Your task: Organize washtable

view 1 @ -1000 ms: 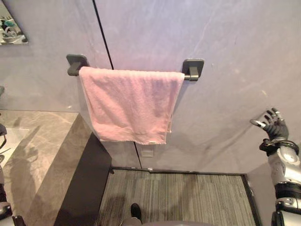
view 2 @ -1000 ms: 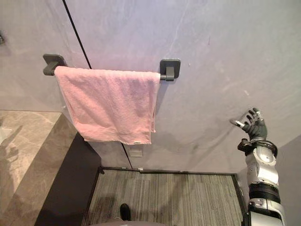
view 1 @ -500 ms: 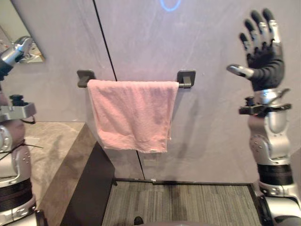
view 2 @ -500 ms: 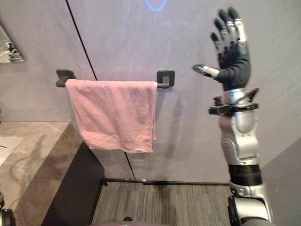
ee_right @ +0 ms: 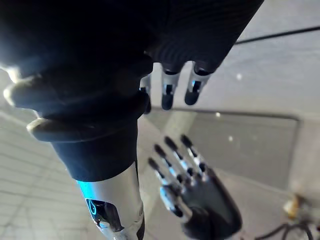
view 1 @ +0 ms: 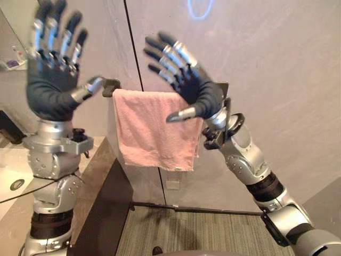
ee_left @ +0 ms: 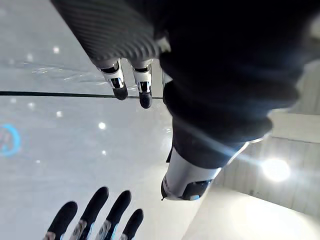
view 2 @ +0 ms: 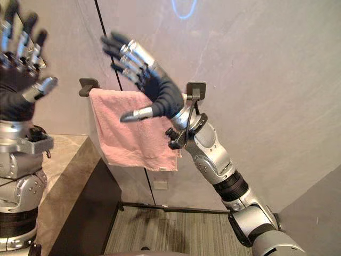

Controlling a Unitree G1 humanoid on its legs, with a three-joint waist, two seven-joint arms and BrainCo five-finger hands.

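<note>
Left eye view: both arms are raised in front of a smooth grey wall [view 2: 266, 80] that is faintly mottled like polished plaster and split by a thin dark vertical seam [view 2: 100, 16]. The left hand [view 1: 50, 93] is held upright with its palm facing the wall, fingers straight and spread, thumb out to the side, grasping nothing. The right hand [view 1: 197, 93] leans across toward the left with its fingers fanned and thumb pointing down-left, also empty.

Behind the right hand a pink towel [view 1: 149, 133] of soft, nubbly terry cloth hangs folded over a rail (the bar itself is covered by the cloth). The rail's square dark-grey brackets [view 2: 196, 89] stand out from the wall at either end. The towel falls in a flat rectangle with a slightly uneven lower hem. The right palm sits in front of its upper right part, seemingly clear of the cloth, though contact cannot be ruled out from here.

The washtable counter [view 2: 64, 176] lies at the lower left, a beige-brown veined stone slab with a matte black side panel [view 2: 88, 213]. Below the towel the floor [view 2: 176, 234] is grey with fine ribbed stripes.
</note>
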